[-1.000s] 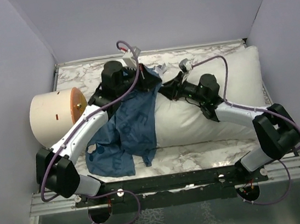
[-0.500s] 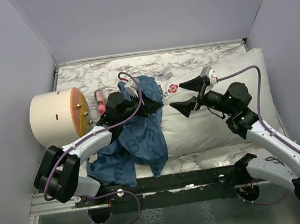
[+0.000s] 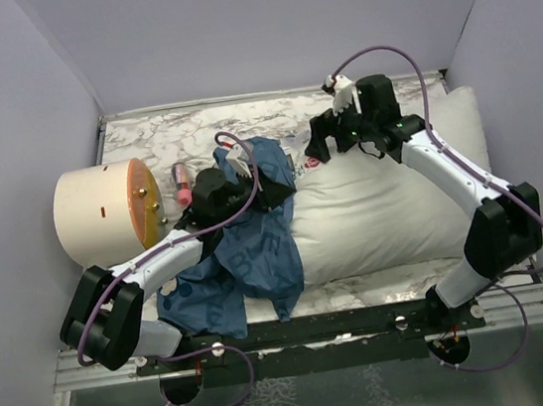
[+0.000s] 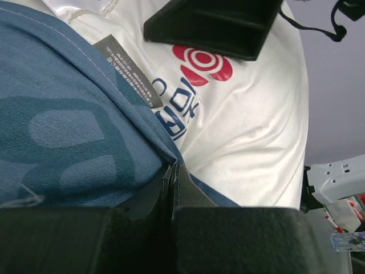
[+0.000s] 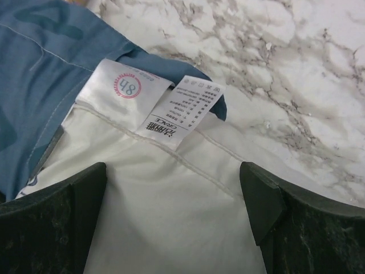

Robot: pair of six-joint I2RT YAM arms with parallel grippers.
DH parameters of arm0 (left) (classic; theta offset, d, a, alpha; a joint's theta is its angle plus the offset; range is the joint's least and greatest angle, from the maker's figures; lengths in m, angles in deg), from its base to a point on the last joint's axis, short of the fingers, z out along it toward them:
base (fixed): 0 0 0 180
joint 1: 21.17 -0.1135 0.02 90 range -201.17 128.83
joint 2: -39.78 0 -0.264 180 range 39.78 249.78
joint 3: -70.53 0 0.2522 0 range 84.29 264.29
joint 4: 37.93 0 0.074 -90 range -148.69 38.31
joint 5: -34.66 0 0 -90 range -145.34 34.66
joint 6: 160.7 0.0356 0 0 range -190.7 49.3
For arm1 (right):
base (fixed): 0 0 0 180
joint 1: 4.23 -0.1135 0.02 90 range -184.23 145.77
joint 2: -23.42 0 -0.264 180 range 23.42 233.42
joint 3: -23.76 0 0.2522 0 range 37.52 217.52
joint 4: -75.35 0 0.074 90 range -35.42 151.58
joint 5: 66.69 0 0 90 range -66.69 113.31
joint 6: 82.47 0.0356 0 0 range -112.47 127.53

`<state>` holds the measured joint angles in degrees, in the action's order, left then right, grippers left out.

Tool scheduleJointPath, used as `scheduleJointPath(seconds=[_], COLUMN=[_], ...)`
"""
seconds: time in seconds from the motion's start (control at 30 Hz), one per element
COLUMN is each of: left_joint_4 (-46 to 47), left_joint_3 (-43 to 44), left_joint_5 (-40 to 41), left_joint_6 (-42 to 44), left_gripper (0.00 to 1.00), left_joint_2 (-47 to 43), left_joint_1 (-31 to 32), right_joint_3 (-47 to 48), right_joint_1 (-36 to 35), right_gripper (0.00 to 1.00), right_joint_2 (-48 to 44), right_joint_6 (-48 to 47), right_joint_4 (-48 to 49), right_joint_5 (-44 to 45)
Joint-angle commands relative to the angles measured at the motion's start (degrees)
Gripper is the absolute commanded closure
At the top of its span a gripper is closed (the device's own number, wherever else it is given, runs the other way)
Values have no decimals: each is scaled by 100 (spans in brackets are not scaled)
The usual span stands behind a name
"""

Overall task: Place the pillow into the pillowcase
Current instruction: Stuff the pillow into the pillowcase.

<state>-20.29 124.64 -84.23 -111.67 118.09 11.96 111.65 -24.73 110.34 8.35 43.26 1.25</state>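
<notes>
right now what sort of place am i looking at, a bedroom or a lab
Likely a lab robot cell, not a bedroom: plain lilac panels box in a marble-look tabletop, and the left arm and right arm mount on a metal rail.

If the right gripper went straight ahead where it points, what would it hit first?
Probably the plump white fabric pillow, just below its sewn-in care labels; the open fingers frame it.
</notes>
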Motion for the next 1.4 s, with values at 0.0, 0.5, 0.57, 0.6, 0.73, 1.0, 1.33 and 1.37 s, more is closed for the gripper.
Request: scheduleJointPath(seconds=[0.0,0.5,0.57,0.6,0.73,1.0,1.33,1.37], left_joint_4=[-406,-1289,-1363,-1386,-1474,-1119,-76,-28], left_joint_3=[-125,2451,3156,3488,4582,4141,553,330], left_joint_5=[-219,274,253,232,190,273,644,623], left_joint_6=[185,1037,1131,1191,1273,1533,1643,1604], left_gripper=[100,100,100,100,100,100,100,98], left_joint_2=[-77,563,823,959,1396,1333,758,655], left_joint_1=[142,-11,-48,-58,-67,-67,-104,-102], right_joint_3=[814,1319,1635,1813,1931,-514,-4487,-4636], right_joint_1=[-25,-25,-17,-4,57,89,-281,-388], right_gripper=[2,99,99,99,99,99,99,99], right_joint_2=[677,390,309,260,-74,-1591,-2029,-2033], right_joint_6=[-568,-37,63,112,197,240,1268,1280], right_joint_4=[-1726,-159,224,387,1159,3431,5841,5857], right_joint_5=[-168,-658,-441,-317,19,-82,-905,-902])
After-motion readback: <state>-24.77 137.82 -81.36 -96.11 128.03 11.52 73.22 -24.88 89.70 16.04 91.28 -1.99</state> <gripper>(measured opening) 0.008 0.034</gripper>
